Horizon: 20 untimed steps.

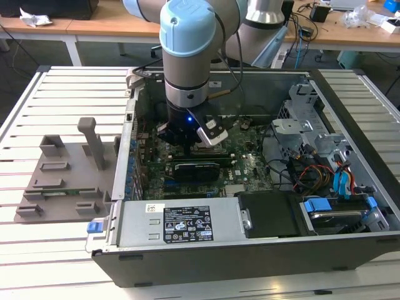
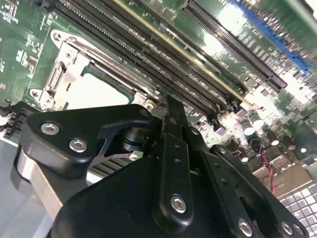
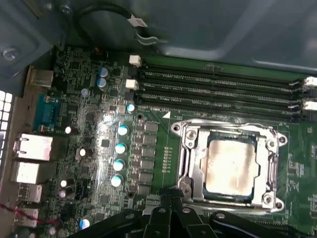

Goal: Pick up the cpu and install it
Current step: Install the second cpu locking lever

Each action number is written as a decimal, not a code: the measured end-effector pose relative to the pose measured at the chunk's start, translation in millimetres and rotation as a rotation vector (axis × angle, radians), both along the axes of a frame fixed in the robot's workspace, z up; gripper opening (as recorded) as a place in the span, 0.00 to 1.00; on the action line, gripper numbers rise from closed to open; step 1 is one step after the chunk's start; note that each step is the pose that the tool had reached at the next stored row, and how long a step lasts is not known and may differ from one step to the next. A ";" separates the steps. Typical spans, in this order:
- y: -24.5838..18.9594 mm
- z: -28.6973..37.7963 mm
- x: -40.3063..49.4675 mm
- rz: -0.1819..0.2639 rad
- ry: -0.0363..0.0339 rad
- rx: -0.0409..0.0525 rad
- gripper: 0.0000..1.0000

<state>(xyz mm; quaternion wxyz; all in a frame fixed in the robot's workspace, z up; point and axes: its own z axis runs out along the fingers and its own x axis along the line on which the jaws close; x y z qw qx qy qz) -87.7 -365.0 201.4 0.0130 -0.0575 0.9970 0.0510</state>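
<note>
jaws look closed with nothing between them as we see the gripper (image 2: 173, 111) over the motherboard (image 3: 89, 148) in both wrist views; moving rightward in the first wrist view, we find the cpu (image 3: 232, 166) seated flat inside its metal socket frame (image 3: 187, 163), beside the memory slots (image 3: 218, 87)

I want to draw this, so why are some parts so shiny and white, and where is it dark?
In the second wrist view, glare washes the chip nearly white, and the green board blurs in bright light. In the first wrist view, light gleams on the chip's metal top and frame. In the exterior view, the arm shades the inside of the computer case.
</note>
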 end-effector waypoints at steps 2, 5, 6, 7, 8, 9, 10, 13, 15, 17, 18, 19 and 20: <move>0.6 -0.3 0.0 0.002 -0.0001 0.0004 0.11; 0.8 3.9 0.0 0.002 -0.0012 0.0006 0.11; 2.5 8.8 -0.1 0.002 -0.0011 -0.0020 0.11; 4.8 11.4 -0.1 0.002 -0.0011 -0.0062 0.11; 9.1 12.6 0.2 0.002 -0.0010 -0.0145 0.11; 12.1 12.7 0.8 0.002 -0.0011 -0.0206 0.11; 15.0 12.7 1.7 0.002 -0.0006 -0.0286 0.11; 31.2 12.7 8.2 0.002 0.0062 -0.0661 0.11; 38.3 12.8 12.0 0.003 0.0102 -0.0804 0.11; 45.0 12.7 16.4 0.003 0.0149 -0.0922 0.11; 48.0 12.7 18.3 0.003 0.0166 -0.0964 0.11; 52.6 12.5 21.1 0.003 0.0199 -0.1019 0.11; 55.8 12.4 22.8 0.003 0.0227 -0.1055 0.11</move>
